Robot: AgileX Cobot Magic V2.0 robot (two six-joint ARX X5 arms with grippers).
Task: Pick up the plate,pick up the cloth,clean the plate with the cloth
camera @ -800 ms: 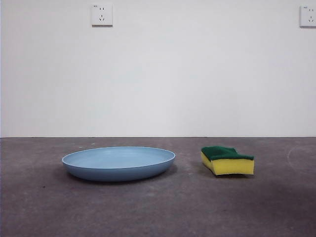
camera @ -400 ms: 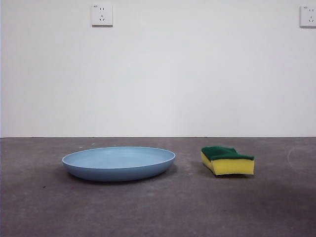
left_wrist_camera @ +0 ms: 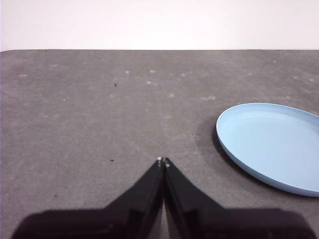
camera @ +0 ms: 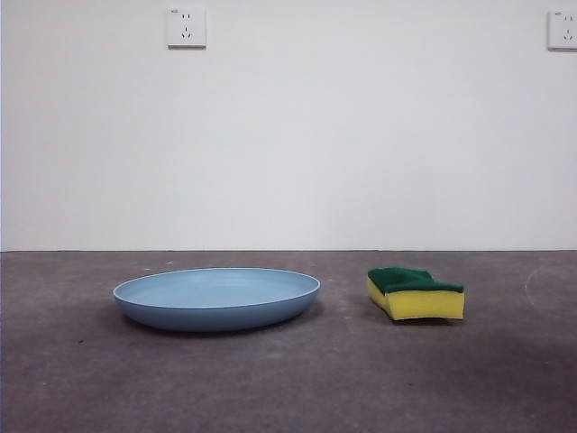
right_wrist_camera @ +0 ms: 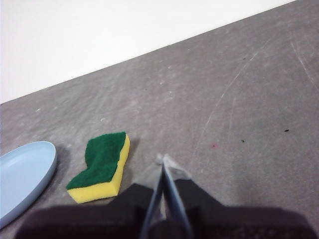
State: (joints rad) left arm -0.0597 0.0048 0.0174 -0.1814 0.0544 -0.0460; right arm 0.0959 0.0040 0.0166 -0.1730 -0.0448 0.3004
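Note:
The light-blue plate (camera: 216,298) lies flat on the grey table, left of centre in the front view. The cloth, a yellow sponge with a green top (camera: 416,293), rests to its right, a short gap between them. Neither arm shows in the front view. My left gripper (left_wrist_camera: 163,162) is shut with nothing in it, above bare table, the plate (left_wrist_camera: 274,142) off to one side of it. My right gripper (right_wrist_camera: 163,160) is shut and empty too, with the sponge (right_wrist_camera: 101,165) close beside its tips and the plate's rim (right_wrist_camera: 25,174) farther off.
A white wall stands behind the table's far edge, with two sockets (camera: 186,27) high on it. Faint scratches and specks mark the grey tabletop (right_wrist_camera: 239,99).

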